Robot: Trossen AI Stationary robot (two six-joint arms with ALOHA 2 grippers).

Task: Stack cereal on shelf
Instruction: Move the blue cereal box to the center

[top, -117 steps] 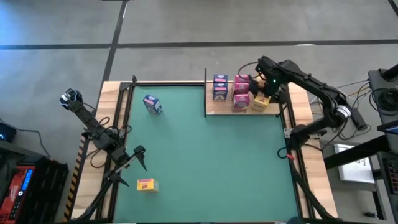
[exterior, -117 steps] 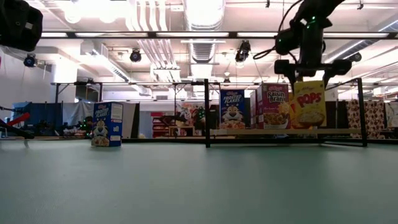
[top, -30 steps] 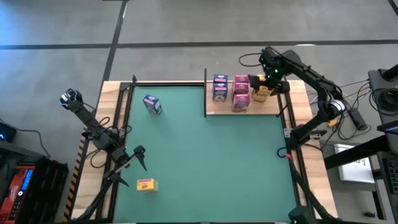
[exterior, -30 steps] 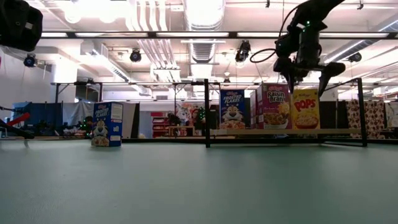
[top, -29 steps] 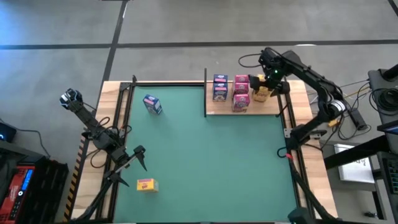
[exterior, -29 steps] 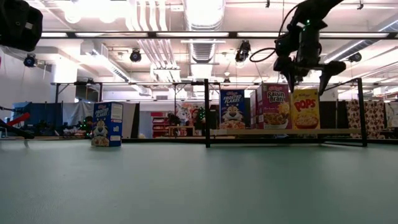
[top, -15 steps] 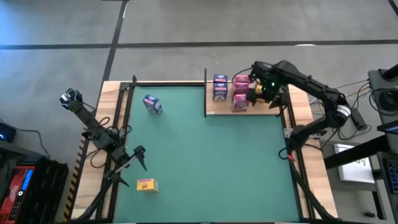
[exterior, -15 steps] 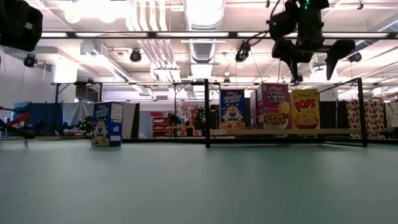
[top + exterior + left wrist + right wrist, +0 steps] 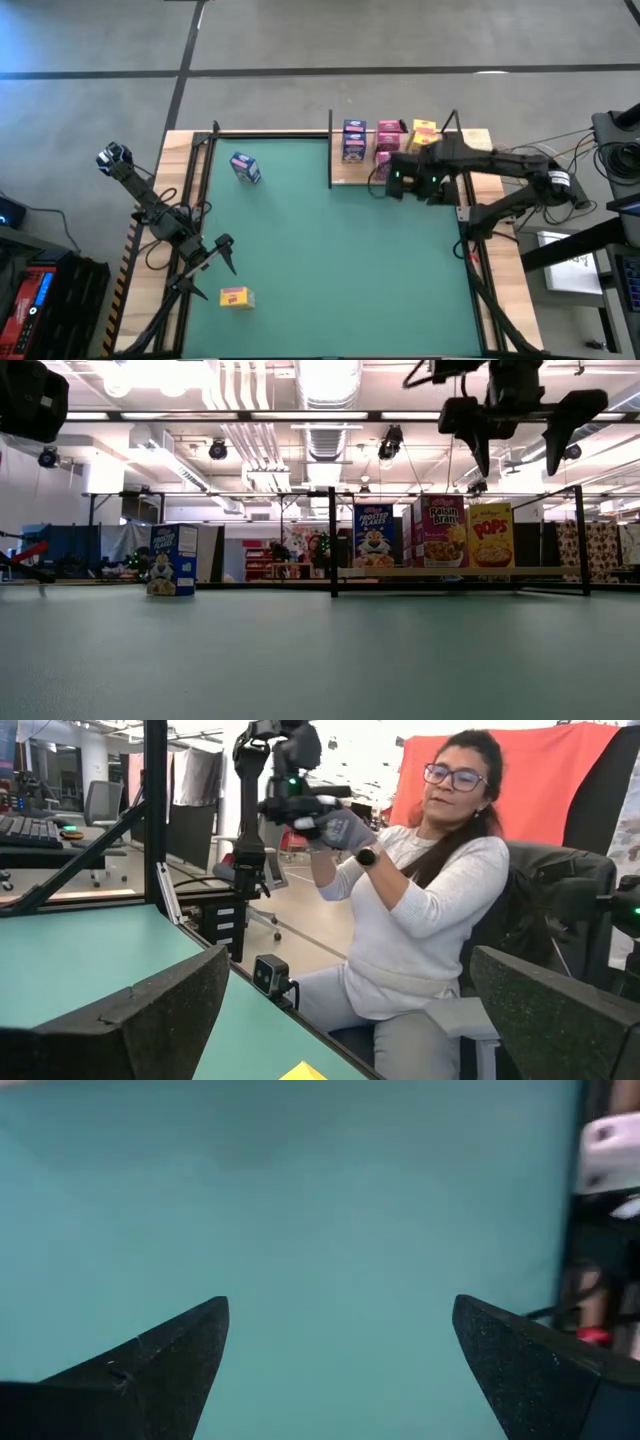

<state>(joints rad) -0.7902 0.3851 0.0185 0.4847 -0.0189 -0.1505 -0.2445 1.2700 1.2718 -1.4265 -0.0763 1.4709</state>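
The light-wood shelf (image 9: 348,174) stands at the mat's far right. Blue boxes (image 9: 354,140), pink boxes (image 9: 387,138) and yellow boxes (image 9: 424,129) stand on it. In the low view they show upright on the board (image 9: 450,571): blue (image 9: 373,535), pink (image 9: 440,532), yellow (image 9: 491,534). A blue box (image 9: 244,168) stands on the mat at the far left. A yellow box (image 9: 236,296) lies near the left front. My right gripper (image 9: 385,183) is open and empty, high over the mat just before the shelf (image 9: 520,435). My left gripper (image 9: 226,250) is open, high at the near left.
Thin black posts (image 9: 332,540) rise at the shelf's corners. The green mat (image 9: 330,270) lies open between the two arms. A person (image 9: 420,920) sits beyond the table's edge in the left wrist view, hands on a control arm.
My right gripper, open throughout, has risen from around a yellow box on the shelf. It has gone toward the table's near edge, out over the mat. The yellow box stays upright on the shelf beside the pink ones.
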